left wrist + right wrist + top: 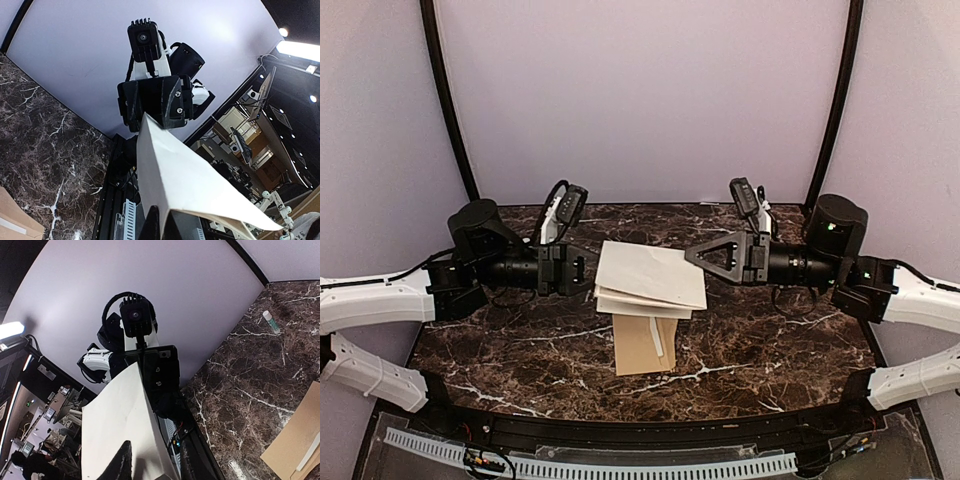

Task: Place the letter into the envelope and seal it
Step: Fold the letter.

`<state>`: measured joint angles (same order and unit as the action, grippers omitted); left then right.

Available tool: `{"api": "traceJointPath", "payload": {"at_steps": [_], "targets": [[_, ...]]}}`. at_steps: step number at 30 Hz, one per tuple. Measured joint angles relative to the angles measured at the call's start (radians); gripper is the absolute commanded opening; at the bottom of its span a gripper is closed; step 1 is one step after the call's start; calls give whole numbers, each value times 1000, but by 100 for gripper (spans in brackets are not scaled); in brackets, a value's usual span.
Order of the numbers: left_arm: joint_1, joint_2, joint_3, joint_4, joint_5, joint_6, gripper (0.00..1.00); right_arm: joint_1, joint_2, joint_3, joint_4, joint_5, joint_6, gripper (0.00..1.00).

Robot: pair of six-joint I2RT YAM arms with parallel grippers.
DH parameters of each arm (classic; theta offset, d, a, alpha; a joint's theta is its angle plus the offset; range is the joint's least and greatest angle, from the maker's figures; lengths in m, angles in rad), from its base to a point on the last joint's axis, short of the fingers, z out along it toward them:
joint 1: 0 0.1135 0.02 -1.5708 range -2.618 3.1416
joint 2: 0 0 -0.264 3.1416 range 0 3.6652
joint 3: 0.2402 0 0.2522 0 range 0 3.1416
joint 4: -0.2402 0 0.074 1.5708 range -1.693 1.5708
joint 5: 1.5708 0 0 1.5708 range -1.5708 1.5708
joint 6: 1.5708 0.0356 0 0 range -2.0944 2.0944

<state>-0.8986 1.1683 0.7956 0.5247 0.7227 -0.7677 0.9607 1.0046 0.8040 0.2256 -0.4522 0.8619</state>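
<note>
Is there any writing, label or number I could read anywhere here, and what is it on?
No text here can be read.
letter: only a plain pale side shows.
envelope: plain brown, no writing visible.
small white tube: any label is too small to read.

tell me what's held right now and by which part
The letter, by its left edge, in the left gripper; the right gripper straddles its right edge, grip unclear.
</note>
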Motion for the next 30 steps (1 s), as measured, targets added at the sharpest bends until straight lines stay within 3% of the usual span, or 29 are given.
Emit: {"api": "traceJointPath", "payload": {"at_steps": [4, 14, 16, 17, 22, 30], "targets": [[0, 0, 0, 1, 0, -1, 0, 1, 0, -3, 2, 0, 9, 15], [0, 0, 0, 11, 12, -9, 0, 1, 0, -8, 8, 0, 11, 0], [0, 0, 0, 14, 16, -12, 7, 2, 0, -10, 8, 1, 11, 0], [0, 0, 0, 15, 17, -13, 17, 2, 0, -10, 7, 2, 10, 0], [0, 0, -8, 18, 10, -16, 50, 2, -13, -18, 6, 11, 10, 0], [0, -65, -34, -51, -52, -2, 76, 1, -49, -20, -18, 40, -11, 0]]}}
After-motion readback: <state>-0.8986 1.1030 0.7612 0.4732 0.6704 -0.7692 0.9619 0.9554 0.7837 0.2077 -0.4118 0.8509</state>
